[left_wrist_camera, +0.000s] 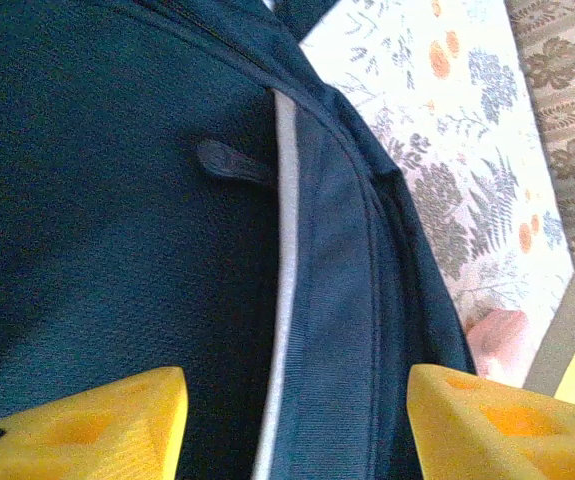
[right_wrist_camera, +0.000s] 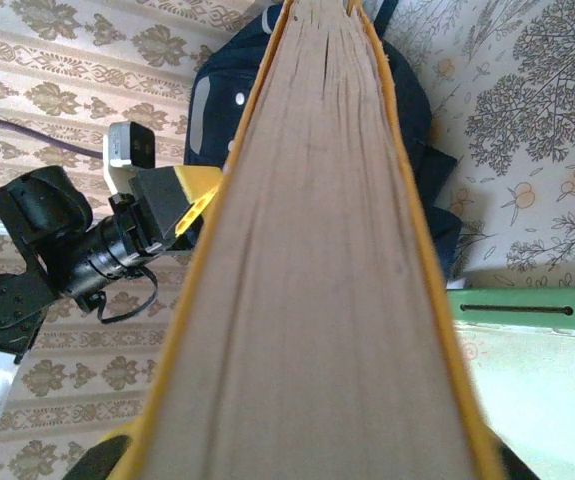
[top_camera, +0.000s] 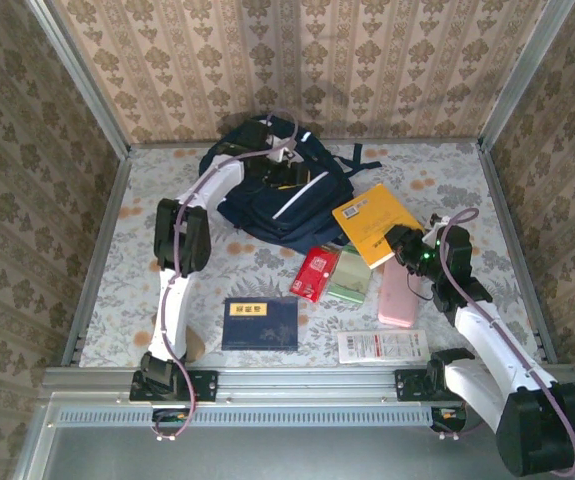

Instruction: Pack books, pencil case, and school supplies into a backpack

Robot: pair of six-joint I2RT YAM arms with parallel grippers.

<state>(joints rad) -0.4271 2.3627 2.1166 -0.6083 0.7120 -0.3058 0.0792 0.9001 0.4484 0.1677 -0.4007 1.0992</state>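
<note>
Top view: the left arm stretches forward, left hand (top_camera: 277,165) on the navy backpack (top_camera: 287,212) at the bench's (top_camera: 147,300) far side. The right hand (top_camera: 404,243) clamps the yellow-orange book (top_camera: 370,220) beside the backpack.
Left wrist: the fingers (left_wrist_camera: 117,412) spread wide over the striped fabric.
Right wrist: the book's page edge (right_wrist_camera: 317,250) is gripped.

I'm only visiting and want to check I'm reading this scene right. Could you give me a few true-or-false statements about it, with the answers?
1. The right hand grips the yellow-orange book. True.
2. The dark blue book with the yellow label is inside the backpack. False: it lies flat on the table, near the left arm's base.
3. The left hand has its fingers apart over the backpack's fabric. True.
4. The red packet rests on top of the backpack. False: it lies on the table beside the pale green packet.
5. The long white packet lies near the table's front edge. True.
</note>
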